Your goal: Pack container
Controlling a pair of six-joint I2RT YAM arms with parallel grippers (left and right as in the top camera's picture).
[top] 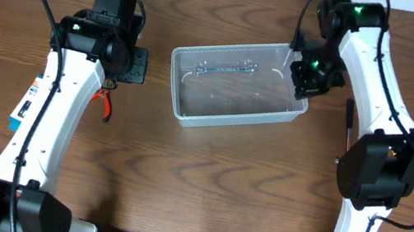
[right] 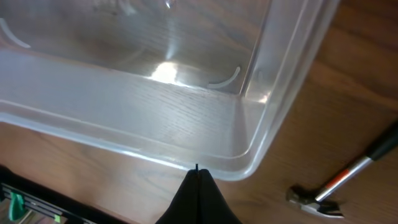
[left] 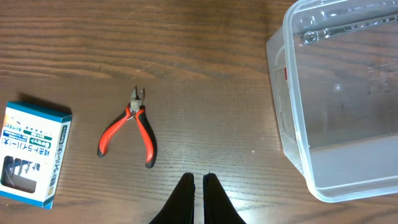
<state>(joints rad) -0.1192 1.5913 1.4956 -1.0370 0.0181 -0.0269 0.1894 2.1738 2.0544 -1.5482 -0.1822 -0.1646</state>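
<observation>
Container (top: pixel 230 103) sitting mid-surface (top: pixel 205 182), slim metal tool (top: pixel 223 69) lying inside along its far wall. Left pincer (left: pixel 198 178) hanging with fingers together, gripping nothing, over bare wood between red-handled pliers (left: pixel 127 127) and the container. Right pincer (right: pixel 196 173) likewise together, tip pointing at a container corner's rim; contact unclear. Hammer (right: pixel 345 178) lying near that corner.
</observation>
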